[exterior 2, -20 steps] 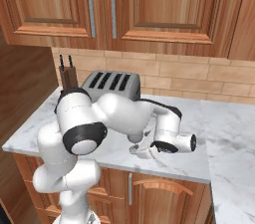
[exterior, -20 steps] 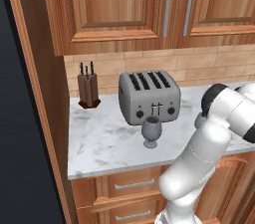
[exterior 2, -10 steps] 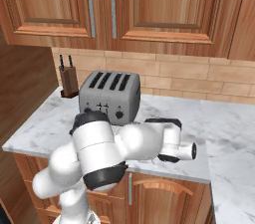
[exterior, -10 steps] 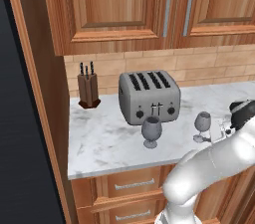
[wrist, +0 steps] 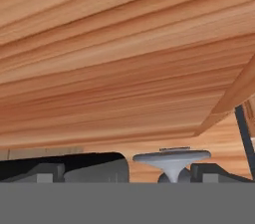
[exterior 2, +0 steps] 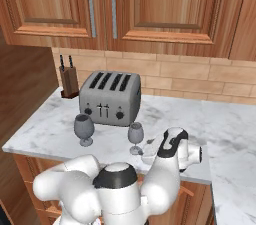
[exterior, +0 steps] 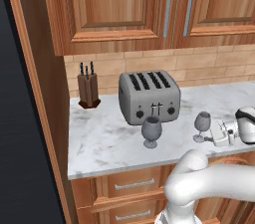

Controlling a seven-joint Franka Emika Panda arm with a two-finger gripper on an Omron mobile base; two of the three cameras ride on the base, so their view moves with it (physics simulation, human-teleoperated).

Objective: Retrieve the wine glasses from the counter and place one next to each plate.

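Two wine glasses stand upright on the desk (exterior: 99,143), a white grey-veined marble top on brown drawer cabinets; in the left base view the larger-looking glass (exterior: 151,131) stands at 6 o'clock of the toaster (exterior: 149,96), near its front face and apart from it; the second glass (exterior: 201,126) stands at roughly 4 o'clock of the toaster, nearer the front edge of the desk; the arm's gripper is on its side just beside that second glass at the glass's 3 o'clock, with its jaws spread wide; whether a fingertip touches the glass cannot be told; in the hand view the round foot of a glass (wrist: 172,158) shows upside down at the lower edge, roughly between the dark finger tips. Handling, as a judgement: each glass is light, rigid, thin-walled and brittle; the smooth translucent surface is likely slippery; the tall stem over a small foot makes it easy to tip with a sideways nudge; the soundest hold appears to be across the stem just below the bowl, or low on the bowl itself, with modest closing force; a grip on the rim would risk breakage. No plates lie on this run of desk. A knife block (exterior: 88,89) stands at 9 o'clock of the toaster, against the wall. No brand, label or legible writing appears on any item; the toaster front carries only knobs and levers.
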